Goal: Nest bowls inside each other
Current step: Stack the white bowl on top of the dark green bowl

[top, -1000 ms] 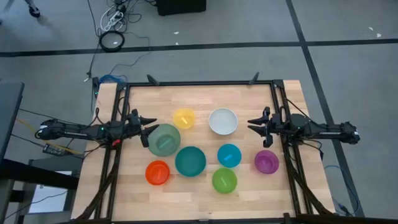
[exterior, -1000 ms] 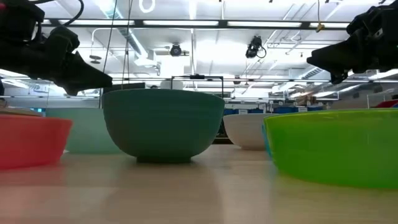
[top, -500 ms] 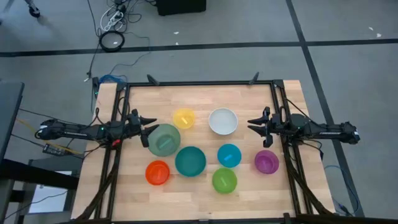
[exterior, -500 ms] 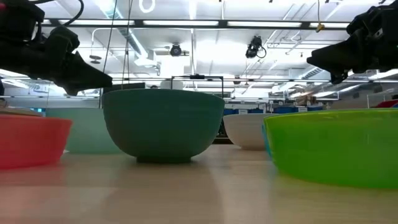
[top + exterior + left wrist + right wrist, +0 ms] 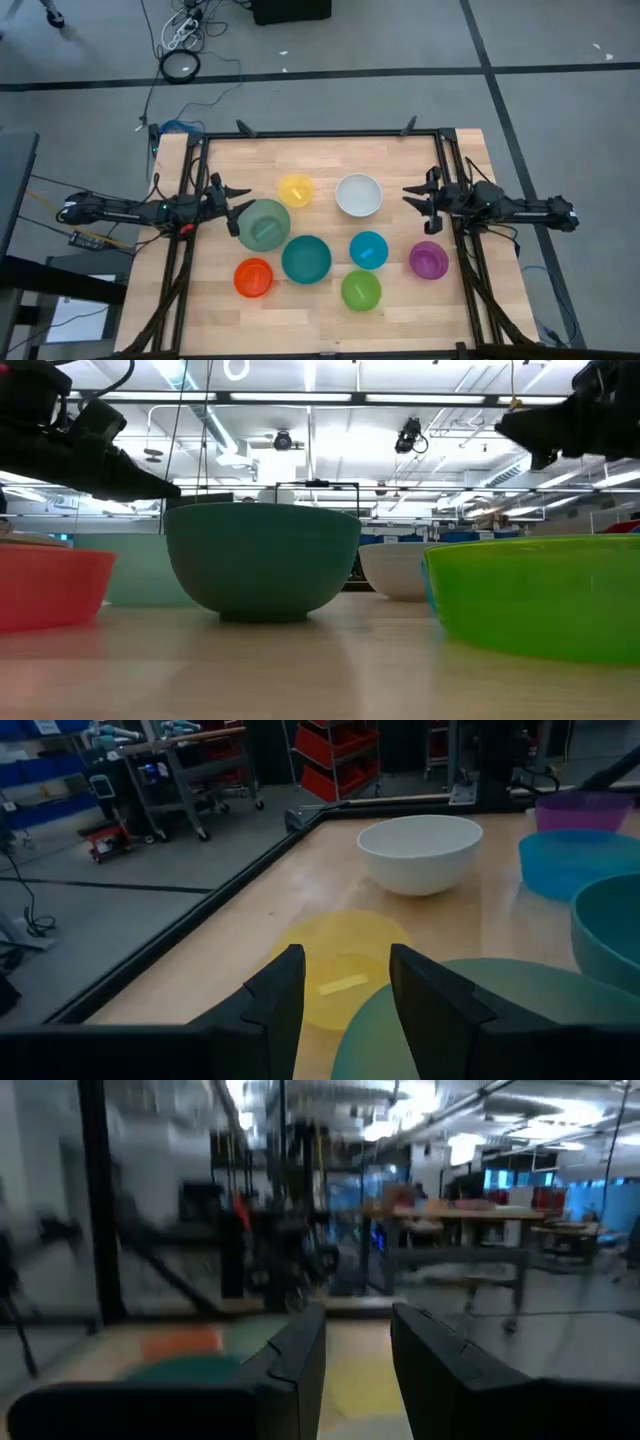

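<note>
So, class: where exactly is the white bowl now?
In the high view, the white bowl sits toward the table's back right, beside the yellow bowl, with the blue bowl in front.

Eight coloured bowls upright, separate, scattered on table, none nested

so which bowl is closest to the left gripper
The sage green bowl, the largest one. It sits right in front of the open left gripper in the high view; the yellow bowl is next nearest, and every other bowl lies farther off.

Eight bowls on one table; two arms.
</note>
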Robot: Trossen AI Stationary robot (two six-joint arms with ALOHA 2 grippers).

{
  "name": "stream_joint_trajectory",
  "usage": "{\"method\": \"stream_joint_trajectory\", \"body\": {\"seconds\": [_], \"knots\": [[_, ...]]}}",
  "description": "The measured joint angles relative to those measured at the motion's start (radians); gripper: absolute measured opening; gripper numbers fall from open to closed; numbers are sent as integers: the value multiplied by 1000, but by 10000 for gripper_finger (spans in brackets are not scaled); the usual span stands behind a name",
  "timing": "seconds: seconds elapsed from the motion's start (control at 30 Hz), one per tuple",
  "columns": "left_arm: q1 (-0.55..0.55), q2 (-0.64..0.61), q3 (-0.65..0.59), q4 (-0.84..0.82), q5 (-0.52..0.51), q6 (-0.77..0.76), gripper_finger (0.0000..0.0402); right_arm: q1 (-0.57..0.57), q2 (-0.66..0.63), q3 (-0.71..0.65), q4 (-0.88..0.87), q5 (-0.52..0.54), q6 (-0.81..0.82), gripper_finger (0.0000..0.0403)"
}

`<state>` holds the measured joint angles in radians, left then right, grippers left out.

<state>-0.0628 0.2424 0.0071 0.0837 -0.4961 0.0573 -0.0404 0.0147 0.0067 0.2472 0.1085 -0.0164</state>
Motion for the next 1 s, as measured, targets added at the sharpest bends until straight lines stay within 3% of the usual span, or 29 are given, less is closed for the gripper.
{"method": "stream_joint_trajectory", "body": {"seconds": [0.13,0.47,0.63,0.87,1.0], "knots": [[0,0,0,15,0,-102,157,0,0,0,119,-6,155,105],[0,0,0,146,-2,-352,157,0,0,0,223,-7,118,105],[6,0,0,232,-114,-380,157,0,0,0,223,-7,238,105],[6,0,0,279,-113,-378,157,-1,0,3,229,-11,301,105],[6,0,0,289,-113,-377,157,-1,0,4,226,94,302,105]]}}
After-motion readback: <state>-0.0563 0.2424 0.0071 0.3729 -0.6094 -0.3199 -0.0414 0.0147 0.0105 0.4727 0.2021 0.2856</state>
